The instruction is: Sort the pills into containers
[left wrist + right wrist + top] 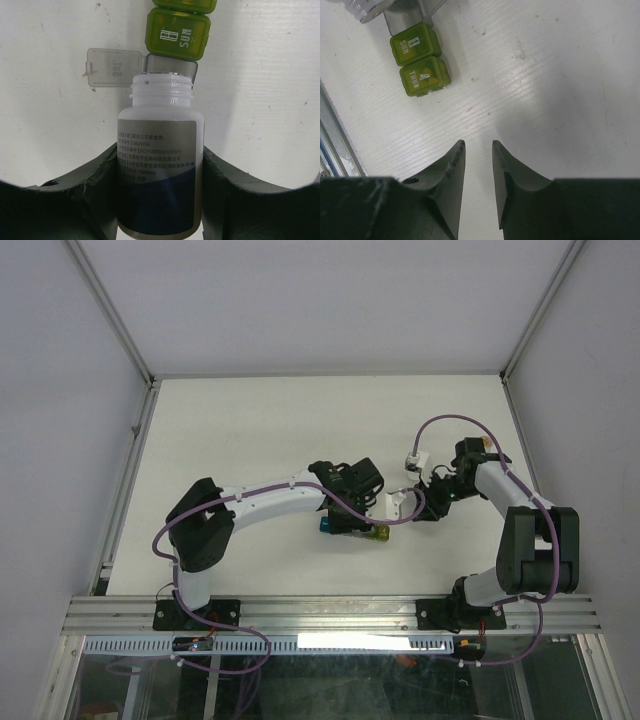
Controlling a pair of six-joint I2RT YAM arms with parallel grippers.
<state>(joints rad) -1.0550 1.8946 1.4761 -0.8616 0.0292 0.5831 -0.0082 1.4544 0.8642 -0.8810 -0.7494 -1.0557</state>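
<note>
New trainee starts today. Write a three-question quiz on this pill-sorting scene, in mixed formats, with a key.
1. True or false: the white plastic bottle with the grey-and-blue label, held in the left gripper, has its cap on.
2. On the strip of joined plastic compartments, which lid stands open? A) SUN B) THUR C) the grey one beside SUN
3. Fill in: the right gripper holds ____.
Key: 1 false; 2 C; 3 nothing.

white desk (260,430) looking kinda scuffed and speckled up close, strip of containers (378,533) lying flat on it around the middle, green SUN and THUR lids facing up, grey cube's clear lid (112,67) hanging open
</note>
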